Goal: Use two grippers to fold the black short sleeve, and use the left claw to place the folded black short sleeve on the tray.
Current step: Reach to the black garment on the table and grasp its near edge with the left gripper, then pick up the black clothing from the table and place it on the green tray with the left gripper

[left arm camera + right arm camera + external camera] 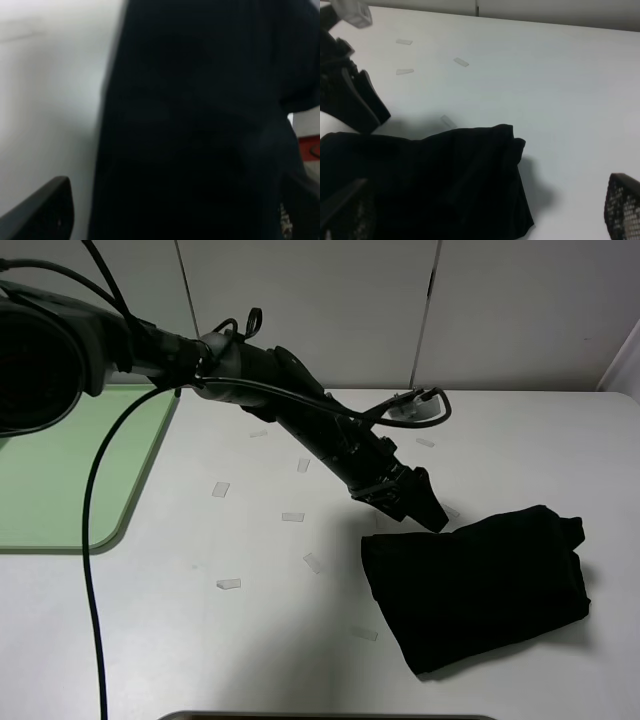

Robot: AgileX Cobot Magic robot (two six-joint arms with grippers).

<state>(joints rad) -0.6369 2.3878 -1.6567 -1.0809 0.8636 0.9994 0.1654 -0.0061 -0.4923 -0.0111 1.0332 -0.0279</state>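
Note:
The black short sleeve [478, 578] lies folded into a compact bundle on the white table, right of centre. My left gripper [428, 508] reaches across from the left and hovers just above the bundle's upper-left edge, jaws open. In the left wrist view the black short sleeve [200, 125] fills the picture between my left gripper's fingers [45, 210]. The right wrist view shows the black short sleeve [435, 185] below my right gripper [480, 222], whose fingers [622, 205] stand wide open, and my left gripper [362, 107] beside the cloth. The tray [60, 480] lies at the far left, nothing on it.
Small strips of clear tape [292, 517] are scattered over the table between the tray and the shirt. The left arm's black cable [92, 570] hangs down over the left side. A dark object's edge [320, 716] shows at the table's near edge.

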